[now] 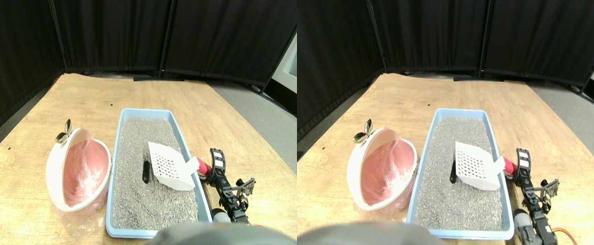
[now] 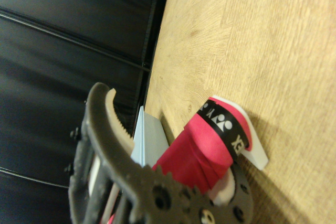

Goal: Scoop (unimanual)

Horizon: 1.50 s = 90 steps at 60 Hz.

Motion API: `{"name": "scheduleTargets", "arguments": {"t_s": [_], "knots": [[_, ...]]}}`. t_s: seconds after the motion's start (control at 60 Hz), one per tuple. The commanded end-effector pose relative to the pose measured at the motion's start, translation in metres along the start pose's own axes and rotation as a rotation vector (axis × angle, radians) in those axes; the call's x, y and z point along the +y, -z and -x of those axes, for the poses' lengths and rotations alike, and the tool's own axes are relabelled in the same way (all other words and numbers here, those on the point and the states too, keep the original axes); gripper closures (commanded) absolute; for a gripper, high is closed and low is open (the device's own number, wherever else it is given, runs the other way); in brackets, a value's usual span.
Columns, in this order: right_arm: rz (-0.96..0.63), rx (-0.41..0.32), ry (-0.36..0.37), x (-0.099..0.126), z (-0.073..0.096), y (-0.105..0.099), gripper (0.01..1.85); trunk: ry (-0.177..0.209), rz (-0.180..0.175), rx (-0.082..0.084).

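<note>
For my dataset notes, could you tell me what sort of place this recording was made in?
Most likely an indoor lab or test area rather than a home: black curtain panels screen off a wooden platform, on which a blue litter tray and a lined white bin stand as staged props.

Grey litter is lying open at both ends of the light-blue plastic tray [image 1: 118, 153]; the white slotted scoop [image 1: 170, 166] (mid-tray) and small dark lump [image 1: 145, 171] are occupying its middle.
</note>
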<state>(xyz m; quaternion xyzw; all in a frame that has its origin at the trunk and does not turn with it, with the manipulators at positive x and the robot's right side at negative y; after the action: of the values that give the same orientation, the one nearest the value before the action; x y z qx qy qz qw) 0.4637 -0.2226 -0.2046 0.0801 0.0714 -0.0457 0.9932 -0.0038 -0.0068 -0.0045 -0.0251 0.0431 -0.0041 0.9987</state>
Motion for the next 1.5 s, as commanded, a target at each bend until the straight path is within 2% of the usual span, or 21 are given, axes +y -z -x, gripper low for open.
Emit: {"name": "scheduleTargets", "arguments": {"t_s": [0.017,0.133,0.217,0.25,0.267,0.3,0.4,0.483,0.633,0.783,0.883,1.017,1.067,1.2,1.25,1.35,1.417,1.5], "knots": [[-0.019,-0.072,-0.012,0.011,-0.007,-0.015,0.93,-0.024,0.029,0.007],[-0.033,-0.055,-0.008,0.009,-0.010,-0.011,0.95,-0.027,0.030,0.012],[-0.041,-0.059,-0.008,0.008,-0.010,-0.008,1.11,-0.029,0.032,0.014],[-0.052,-0.063,-0.009,0.007,-0.009,-0.008,1.31,-0.029,0.032,0.013],[-0.058,-0.077,-0.031,0.007,-0.010,-0.006,1.50,-0.031,0.032,0.013],[-0.065,-0.088,-0.029,0.006,-0.009,-0.005,1.79,-0.032,0.031,0.014],[-0.056,-0.101,-0.035,0.003,-0.010,-0.002,1.80,-0.033,0.031,0.010],[-0.038,-0.100,-0.013,0.000,-0.008,-0.004,1.80,-0.033,0.032,0.007],[-0.029,-0.103,-0.009,-0.001,-0.007,-0.009,1.80,-0.030,0.036,0.010],[0.021,-0.138,-0.089,-0.003,-0.003,-0.018,1.80,-0.029,0.037,0.004],[0.063,-0.164,-0.115,-0.002,0.001,-0.024,1.80,-0.029,0.041,0.003],[0.089,-0.187,-0.133,-0.002,0.007,-0.038,1.80,-0.033,0.049,0.003],[0.113,-0.222,-0.192,-0.002,0.008,-0.046,1.80,-0.034,0.051,0.000],[0.173,-0.251,-0.209,0.002,0.014,-0.062,1.80,-0.038,0.061,0.001],[0.194,-0.268,-0.216,0.003,0.014,-0.066,1.80,-0.043,0.067,0.000],[0.235,-0.290,-0.280,0.006,0.014,-0.078,1.80,-0.050,0.074,-0.001],[0.264,-0.303,-0.271,0.005,0.012,-0.084,1.80,-0.055,0.078,-0.001],[0.281,-0.332,-0.302,0.005,0.010,-0.094,1.80,-0.060,0.083,-0.002]]}}
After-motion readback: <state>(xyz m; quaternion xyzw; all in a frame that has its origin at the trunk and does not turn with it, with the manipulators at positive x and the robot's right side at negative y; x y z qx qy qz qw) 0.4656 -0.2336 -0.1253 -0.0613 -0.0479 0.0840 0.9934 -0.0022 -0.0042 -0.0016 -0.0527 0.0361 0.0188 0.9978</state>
